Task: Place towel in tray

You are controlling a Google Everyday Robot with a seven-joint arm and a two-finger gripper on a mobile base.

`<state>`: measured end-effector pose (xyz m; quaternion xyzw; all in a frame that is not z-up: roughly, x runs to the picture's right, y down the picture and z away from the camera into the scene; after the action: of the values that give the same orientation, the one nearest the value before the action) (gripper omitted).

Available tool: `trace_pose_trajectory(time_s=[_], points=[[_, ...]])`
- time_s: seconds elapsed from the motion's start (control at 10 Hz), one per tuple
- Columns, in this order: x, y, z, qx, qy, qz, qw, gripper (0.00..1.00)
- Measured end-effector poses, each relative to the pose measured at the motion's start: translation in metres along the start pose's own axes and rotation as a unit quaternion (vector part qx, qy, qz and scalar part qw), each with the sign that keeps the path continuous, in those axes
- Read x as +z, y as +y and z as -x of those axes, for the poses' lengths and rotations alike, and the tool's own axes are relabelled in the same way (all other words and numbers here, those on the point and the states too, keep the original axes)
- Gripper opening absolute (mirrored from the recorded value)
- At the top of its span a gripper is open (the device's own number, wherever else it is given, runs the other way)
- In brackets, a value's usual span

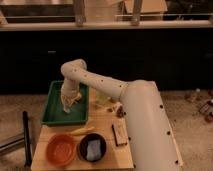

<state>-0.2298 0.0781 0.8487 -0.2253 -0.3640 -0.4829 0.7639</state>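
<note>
The green tray [52,116] sits at the back left of the wooden table. My white arm reaches over it from the right. My gripper [68,106] hangs over the middle of the tray, with a small whitish towel hanging from its yellowish fingers down into the tray. The gripper's fingers show, opening above the towel.
An orange bowl [61,149] and a black bowl [93,147] holding a pale sponge stand at the table's front. A banana [80,131] lies behind them. A dark bar [119,135] lies right of the black bowl. A black post [26,137] stands left of the table.
</note>
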Motion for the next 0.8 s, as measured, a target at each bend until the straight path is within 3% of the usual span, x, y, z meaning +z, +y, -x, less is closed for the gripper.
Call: trace_pose_trajectory(time_s=[0.4, 0.6, 0.8], points=[[0.029, 0.003, 0.003, -0.002, -0.026, 0.012, 0.9996, 0.80], [0.026, 0.000, 0.000, -0.002, -0.023, 0.012, 0.9997, 0.80], [0.005, -0.005, -0.008, -0.002, -0.007, 0.006, 1.0000, 0.80]])
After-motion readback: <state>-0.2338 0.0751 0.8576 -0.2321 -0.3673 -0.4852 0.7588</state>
